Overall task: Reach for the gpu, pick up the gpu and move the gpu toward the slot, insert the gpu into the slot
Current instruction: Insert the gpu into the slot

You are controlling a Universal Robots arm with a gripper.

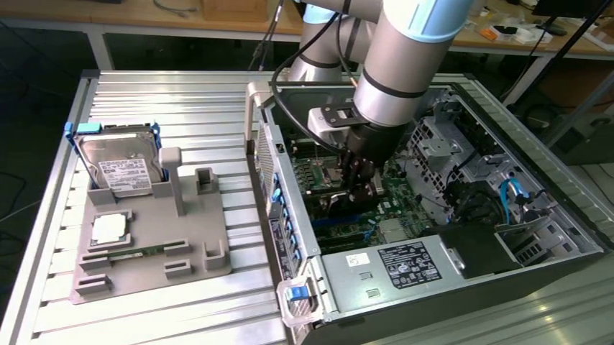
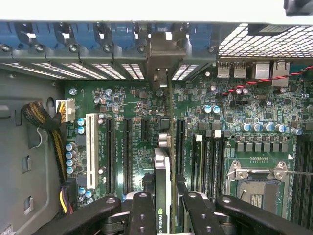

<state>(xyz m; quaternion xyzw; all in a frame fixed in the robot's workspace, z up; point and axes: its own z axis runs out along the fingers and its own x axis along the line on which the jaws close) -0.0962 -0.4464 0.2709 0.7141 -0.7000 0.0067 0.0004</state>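
In grip of tool [image 2: 165, 211]: thin gpu [image 2: 162, 172] edge-on, upright

Silver-grey arm [image 1: 403, 50], pale blue joint caps [image 1: 427, 23], black cable [image 1: 275, 83], black fingers [image 2: 142, 215] with round screw heads.

On the exterior view's left I see a ribbed metal worktop [image 1: 163, 93] carrying a grey holder tray [image 1: 197, 241]. A silver hard drive [image 1: 120, 169] with a white label stands upright at the tray's far end, and a small green memory stick [image 1: 144, 251] lies flat nearer. To the right sits an open computer case [image 1: 264, 154], with its labelled power supply [image 1: 384, 269] at the near end.
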